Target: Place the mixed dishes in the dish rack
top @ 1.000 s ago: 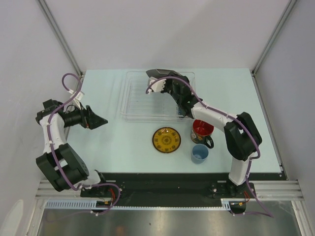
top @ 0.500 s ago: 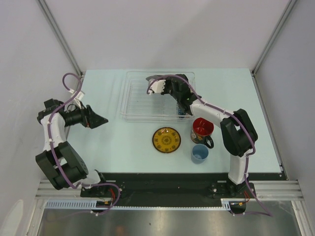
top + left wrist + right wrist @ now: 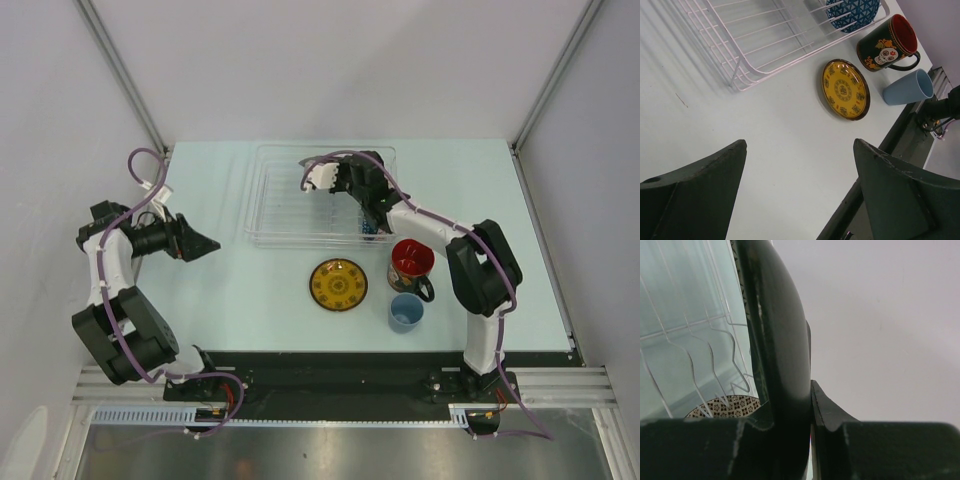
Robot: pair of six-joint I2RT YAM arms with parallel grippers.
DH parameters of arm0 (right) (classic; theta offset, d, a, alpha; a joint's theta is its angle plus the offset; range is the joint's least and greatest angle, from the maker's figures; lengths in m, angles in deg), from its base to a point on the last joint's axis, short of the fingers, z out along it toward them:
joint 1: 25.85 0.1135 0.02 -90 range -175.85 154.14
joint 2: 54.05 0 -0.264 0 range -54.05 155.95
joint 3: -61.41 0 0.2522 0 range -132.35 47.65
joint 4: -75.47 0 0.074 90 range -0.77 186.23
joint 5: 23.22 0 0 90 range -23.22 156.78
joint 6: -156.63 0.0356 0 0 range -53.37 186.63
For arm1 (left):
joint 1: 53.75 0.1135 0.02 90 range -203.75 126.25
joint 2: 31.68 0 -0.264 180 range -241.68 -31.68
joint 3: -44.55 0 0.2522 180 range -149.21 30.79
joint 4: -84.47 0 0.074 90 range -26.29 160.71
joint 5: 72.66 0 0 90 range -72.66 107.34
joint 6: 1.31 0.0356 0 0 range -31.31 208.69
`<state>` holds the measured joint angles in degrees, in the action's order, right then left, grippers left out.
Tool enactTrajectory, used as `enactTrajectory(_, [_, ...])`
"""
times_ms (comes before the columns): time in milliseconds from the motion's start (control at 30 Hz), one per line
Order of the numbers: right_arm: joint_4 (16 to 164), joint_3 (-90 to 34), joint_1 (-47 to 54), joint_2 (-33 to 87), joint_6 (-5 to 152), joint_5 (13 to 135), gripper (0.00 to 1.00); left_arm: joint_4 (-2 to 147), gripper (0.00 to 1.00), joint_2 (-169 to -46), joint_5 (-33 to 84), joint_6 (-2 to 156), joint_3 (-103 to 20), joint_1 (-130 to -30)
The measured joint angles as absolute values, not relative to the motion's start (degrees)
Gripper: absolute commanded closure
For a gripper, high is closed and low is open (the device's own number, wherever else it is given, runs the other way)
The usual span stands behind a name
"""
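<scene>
Plate (image 3: 775, 340), black, stands on edge, clamped in your right gripper (image 3: 322, 176) inside the far part of the clear rack (image 3: 270, 215). Blue bowl (image 3: 852, 10) sits in the rack's near right corner. Saucer (image 3: 338, 284), mug (image 3: 410, 265) and cup (image 3: 406, 312) are on the table nearer you. Your left gripper (image 3: 208, 246) hangs left of the rack, fingers apart, empty.

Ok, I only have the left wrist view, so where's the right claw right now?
Observer: The right claw is over the rack, shut on the black plate.
Operator: Is the plate lying flat?
Observer: No, the right wrist view shows it on edge, beside the rack's wires.
Operator: Anything near it?
Observer: The blue bowl shows by its lower edge. I can't tell if they touch.
</scene>
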<state>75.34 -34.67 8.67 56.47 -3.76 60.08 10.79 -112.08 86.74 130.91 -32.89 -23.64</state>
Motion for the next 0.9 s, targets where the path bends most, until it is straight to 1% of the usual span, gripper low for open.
enactTrajectory(900, [73.3,-34.7,10.0,54.9,-3.5,60.3,1.0,9.5,0.09,-113.6,86.7,134.9,-30.4,-23.8])
